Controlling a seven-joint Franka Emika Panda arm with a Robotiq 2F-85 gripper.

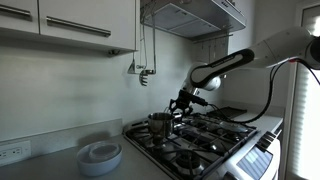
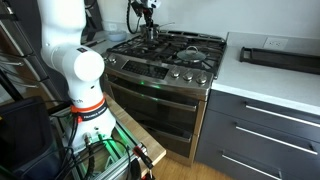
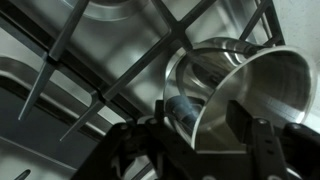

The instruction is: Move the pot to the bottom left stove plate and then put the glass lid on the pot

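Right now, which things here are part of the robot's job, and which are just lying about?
Job: pot, gripper at it, back left burner; glass lid.
Lying about: stacked white dishes, dark tray, range hood.

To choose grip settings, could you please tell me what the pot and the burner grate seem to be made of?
I'd say the pot is polished stainless steel, given mirror-like reflections inside; the burner grate looks like cast iron, matte black bars without shine.

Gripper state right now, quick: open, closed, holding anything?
Gripper: part open, holding nothing, at the pot's rim.
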